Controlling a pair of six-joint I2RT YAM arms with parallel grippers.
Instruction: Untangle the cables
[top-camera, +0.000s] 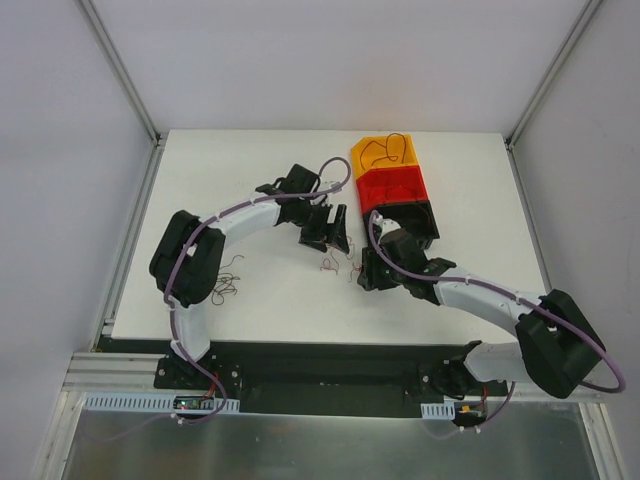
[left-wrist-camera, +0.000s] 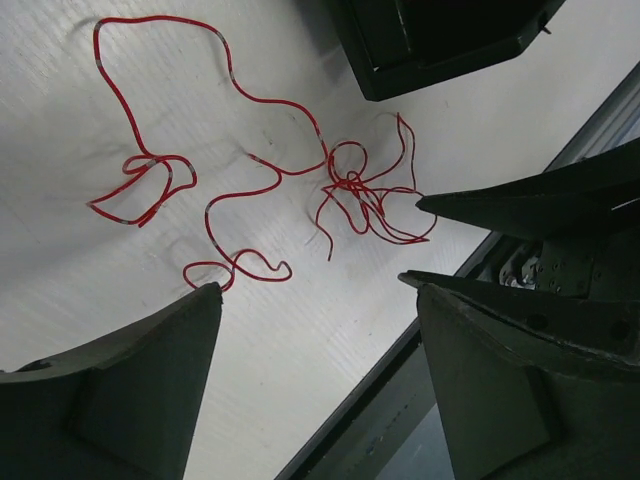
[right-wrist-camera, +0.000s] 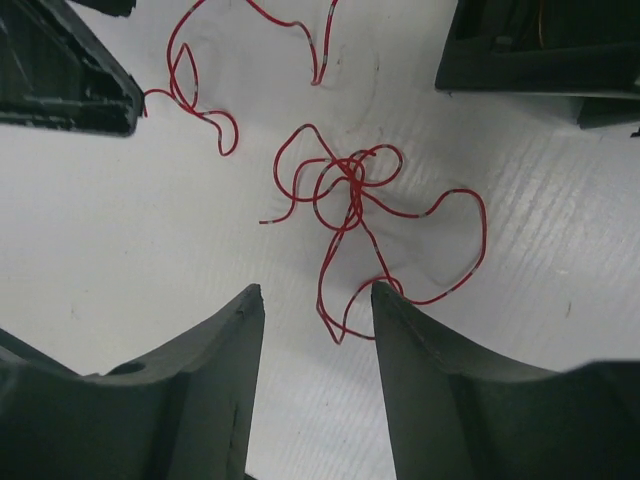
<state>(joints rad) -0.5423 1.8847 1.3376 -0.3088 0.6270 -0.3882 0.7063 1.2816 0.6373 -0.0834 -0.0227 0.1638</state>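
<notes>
Red, thin and curly: the cables (right-wrist-camera: 350, 185) lie in a snarl on the white table (top-camera: 260, 180), about midway across and somewhat nearer the near edge than the far one, right between the two arms. Here's what matters: the knot (right-wrist-camera: 352, 178) sits straight ahead of the right fingers (right-wrist-camera: 200, 380), and a tail runs from it down into the gap between them, in line with their reach. Those fingers stand partly apart, one tip just at a loop, nothing pinched that I can see. The left fingers (left-wrist-camera: 130, 390) are spread wider, empty, touching nothing. From there the knot lies ahead and off to one finger's side, while long loose loops sprawl the other way. The right arm looks nearer the knot, I'd say, and the left better placed for a loose loop.
</notes>
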